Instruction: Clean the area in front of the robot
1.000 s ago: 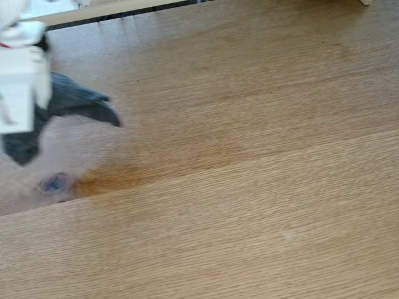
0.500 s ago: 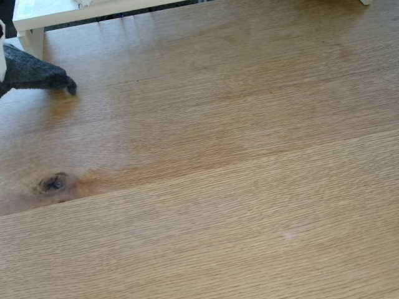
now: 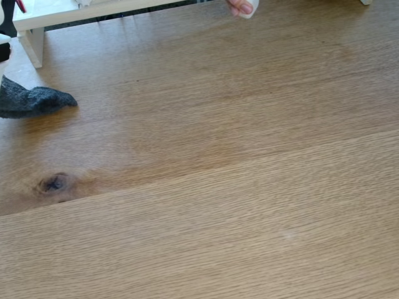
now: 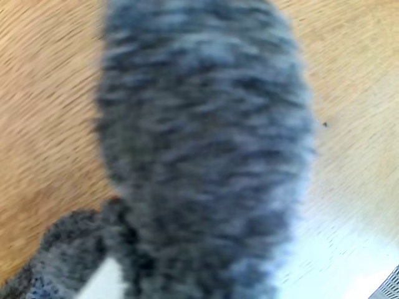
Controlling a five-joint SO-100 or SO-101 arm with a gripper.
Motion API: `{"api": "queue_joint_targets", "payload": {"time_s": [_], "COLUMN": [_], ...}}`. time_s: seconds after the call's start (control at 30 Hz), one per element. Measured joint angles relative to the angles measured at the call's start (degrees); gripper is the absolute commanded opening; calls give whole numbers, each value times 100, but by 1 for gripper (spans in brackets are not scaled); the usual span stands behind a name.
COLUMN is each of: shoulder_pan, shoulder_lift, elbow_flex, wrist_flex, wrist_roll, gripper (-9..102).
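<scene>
A dark grey cloth (image 3: 34, 101) is lying at the left edge of the oak surface (image 3: 237, 187) in the fixed view and is bulking blurred before the wrist camera (image 4: 199, 156); whether the jaws are gripping it I cannot tell. Wiping well is probably calling for the cloth pressed flat and swept across the grain-marked middle, past the dark knot (image 3: 53, 183). A white frame (image 3: 37, 18) and a person's fingertips (image 3: 240, 7) are showing at the far edge.

From my fixed view I see a white shelf-like frame (image 3: 37, 25) standing along the far edge at upper left, one leg planted on the wood, a dark gap beneath its top board. Daylight falls from that far side and leaves a pale sheen there; my wrist view shows a bright washed-out patch at lower right.
</scene>
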Motion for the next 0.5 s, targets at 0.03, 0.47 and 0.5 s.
{"api": "queue_joint_targets", "payload": {"time_s": [0.03, 0.47, 0.5], "shoulder_pan": [0, -1178, -1512], "shoulder_lift": [-9, 1881, 2250], "elbow_flex": [9, 26, 26], "wrist_flex": [-79, 1793, 2145], "wrist_roll": [18, 158, 246], "gripper": [30, 0, 0]}}
